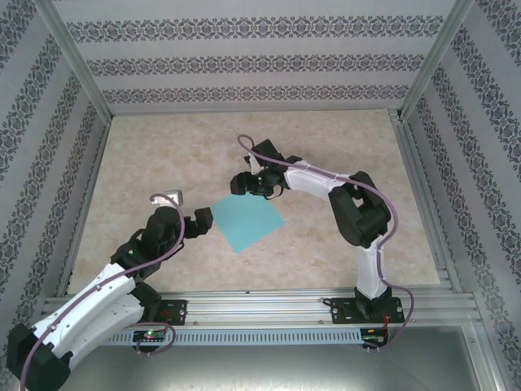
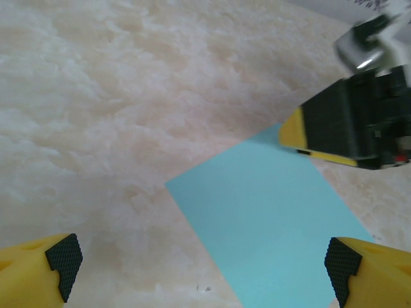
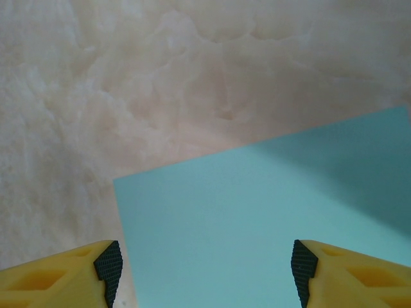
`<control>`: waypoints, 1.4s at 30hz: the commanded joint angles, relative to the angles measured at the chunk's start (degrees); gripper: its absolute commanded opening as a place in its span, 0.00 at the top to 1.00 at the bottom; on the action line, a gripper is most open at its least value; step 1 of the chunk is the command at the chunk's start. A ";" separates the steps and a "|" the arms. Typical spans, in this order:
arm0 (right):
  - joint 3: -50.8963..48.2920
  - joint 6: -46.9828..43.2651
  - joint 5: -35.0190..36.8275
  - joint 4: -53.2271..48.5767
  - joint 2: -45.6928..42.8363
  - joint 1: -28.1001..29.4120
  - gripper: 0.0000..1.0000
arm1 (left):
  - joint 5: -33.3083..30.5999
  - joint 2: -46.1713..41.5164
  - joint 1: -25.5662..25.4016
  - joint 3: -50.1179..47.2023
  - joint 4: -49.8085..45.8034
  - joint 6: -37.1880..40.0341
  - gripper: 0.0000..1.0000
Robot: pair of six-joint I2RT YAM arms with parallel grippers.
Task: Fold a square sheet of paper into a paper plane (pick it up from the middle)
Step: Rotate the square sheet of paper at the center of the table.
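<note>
Looking at this one, the square sheet of paper (image 1: pixel 248 221) lies flat on the bench (image 1: pixel 163 155), not yet folded, turned so it reads as a diamond from above. One corner aims at each arm.

Left jaws: spread wide and holding nothing. They sit just off the sheet's left corner. In the left wrist view the paper (image 2: pixel 270 212) starts ahead of the gap and runs off toward the right-hand pad (image 2: pixel 337 260). The other pad (image 2: pixel 64 256) is over bare bench.

Right jaws: also spread, though the gap looks a bit narrower than the left pair's, and nothing is pinched. They're at the sheet's far corner. In the right wrist view the paper (image 3: pixel 257 212) fills most of the space between the pads (image 3: pixel 109 263). Its corner sits just ahead of the left-hand pad, so this pair is partly over the sheet. I can't tell if they touch it.

What matters for the next move, I reckon, is that the middle of the sheet lies ahead of the left pair and off to the side of the right pair, further in along the diagonals. Being square it has no real long axis, so the diagonals are the lines to work along. The right arm looks slightly nearer the middle, but it's close.
</note>
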 commanded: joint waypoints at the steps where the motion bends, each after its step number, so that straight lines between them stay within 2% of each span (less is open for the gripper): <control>1: 3.22 1.84 -1.30 -2.44 3.18 0.61 0.28 | -1.40 -2.66 0.64 -0.40 0.93 2.04 0.00; 6: 2.07 6.88 6.39 -2.92 4.59 -0.12 0.28 | -0.93 -3.50 0.70 -0.77 -0.41 1.69 0.00; 12: -11.32 20.86 17.17 3.24 -1.69 -1.98 0.32 | 0.37 -0.49 0.62 -0.98 0.79 0.42 0.00; 16: -20.95 30.22 24.84 9.01 -7.03 -0.86 0.33 | 2.44 2.70 0.61 -0.73 3.55 0.62 0.00; 19: -23.55 34.38 27.93 9.61 -9.21 0.35 0.33 | 3.76 5.10 0.67 -0.38 4.42 0.43 0.00; 22: -23.55 31.76 29.84 9.58 -11.30 1.59 0.32 | 5.09 7.43 0.70 0.42 4.59 0.33 0.00; 27: -17.41 17.61 29.83 0.73 -14.59 2.54 0.28 | 7.05 10.40 0.70 1.81 4.21 0.32 0.00; 30: -16.94 11.47 27.90 -2.21 -16.24 2.69 0.27 | 7.40 12.70 0.70 2.32 4.74 0.67 0.00; 35: -19.40 8.86 19.63 -1.36 -16.43 2.82 0.28 | 7.20 18.63 0.71 5.10 3.90 1.00 0.00; 42: -23.61 8.45 18.55 -1.29 -16.81 2.91 0.28 | 8.55 26.31 1.16 9.10 3.66 1.82 0.00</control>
